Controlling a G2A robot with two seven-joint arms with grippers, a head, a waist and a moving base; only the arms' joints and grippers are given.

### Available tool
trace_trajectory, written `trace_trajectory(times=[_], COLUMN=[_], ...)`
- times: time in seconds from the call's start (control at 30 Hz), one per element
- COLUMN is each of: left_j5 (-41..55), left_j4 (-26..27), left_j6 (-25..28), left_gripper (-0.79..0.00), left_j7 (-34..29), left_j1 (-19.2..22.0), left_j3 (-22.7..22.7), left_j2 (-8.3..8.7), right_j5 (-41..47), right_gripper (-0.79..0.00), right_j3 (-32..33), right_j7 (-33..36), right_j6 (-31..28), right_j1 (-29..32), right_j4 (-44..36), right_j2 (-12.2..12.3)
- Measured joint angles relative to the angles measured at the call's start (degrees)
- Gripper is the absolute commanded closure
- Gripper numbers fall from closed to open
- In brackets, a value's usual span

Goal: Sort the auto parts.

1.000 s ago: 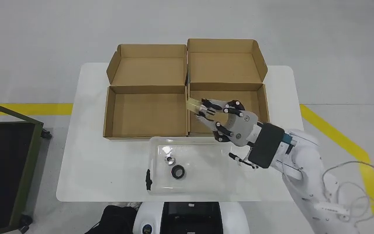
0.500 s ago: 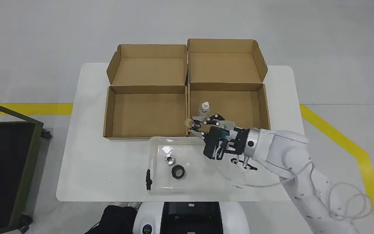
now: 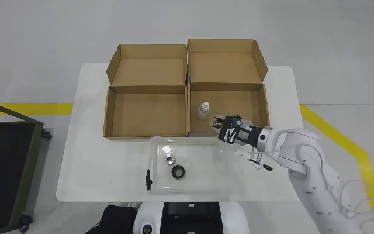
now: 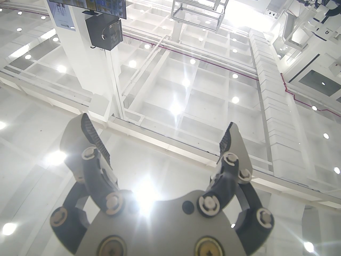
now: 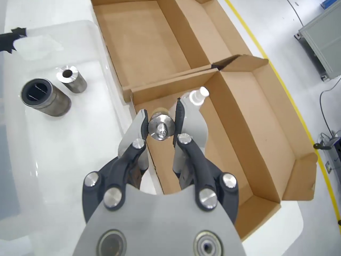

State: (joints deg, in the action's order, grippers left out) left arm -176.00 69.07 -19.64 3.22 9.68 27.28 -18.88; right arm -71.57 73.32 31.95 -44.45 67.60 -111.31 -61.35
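Note:
My right gripper (image 5: pixel 161 113) (image 3: pixel 220 123) is shut on a round silver metal part (image 5: pixel 161 129) with a beige end. It holds the part just over the near wall of the right cardboard box (image 3: pixel 257 102) (image 5: pixel 255 113), beside the clear tray (image 3: pixel 198 178) (image 5: pixel 88 35). A white bottle (image 3: pixel 204 109) (image 5: pixel 195 97) stands in that box, just beyond the fingers. In the tray stand a dark sleeve (image 5: pixel 46 101) (image 3: pixel 178 172) and a small silver bushing (image 5: pixel 72 79) (image 3: pixel 169 157). My left gripper (image 4: pixel 159 126) is open, holds nothing and points up at a ceiling.
The left cardboard box (image 3: pixel 146 114) (image 5: pixel 143 35) stands open next to the right one, both lids folded back. A black item (image 3: pixel 148 179) (image 5: pixel 9 41) sits at the tray's left end. Bare white table (image 3: pixel 93 146) lies left of the boxes and tray.
My right arm has drawn back toward the right and sunk lower, still gripping the part. The white bottle, hidden under the gripper a second ago, is uncovered.

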Motion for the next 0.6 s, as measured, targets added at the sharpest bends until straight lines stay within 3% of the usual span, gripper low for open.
trace_trajectory(times=[0.27,0.6], left_j5=[0.0,0.0], left_j4=[0.0,0.0], left_j6=[0.0,0.0], left_gripper=[-0.785,-0.785], left_j7=[0.0,0.0], left_j1=[0.0,0.0], left_j3=[0.0,0.0], left_j2=[0.0,0.0], right_j5=[1.7,2.4], right_gripper=[0.0,0.0], right_j3=[-2.2,-10.1], right_j7=[5.6,11.7], right_j6=[0.8,4.7], right_j1=[-5.5,-15.6], right_j4=[5.6,15.5], right_j2=[-0.2,-1.8])
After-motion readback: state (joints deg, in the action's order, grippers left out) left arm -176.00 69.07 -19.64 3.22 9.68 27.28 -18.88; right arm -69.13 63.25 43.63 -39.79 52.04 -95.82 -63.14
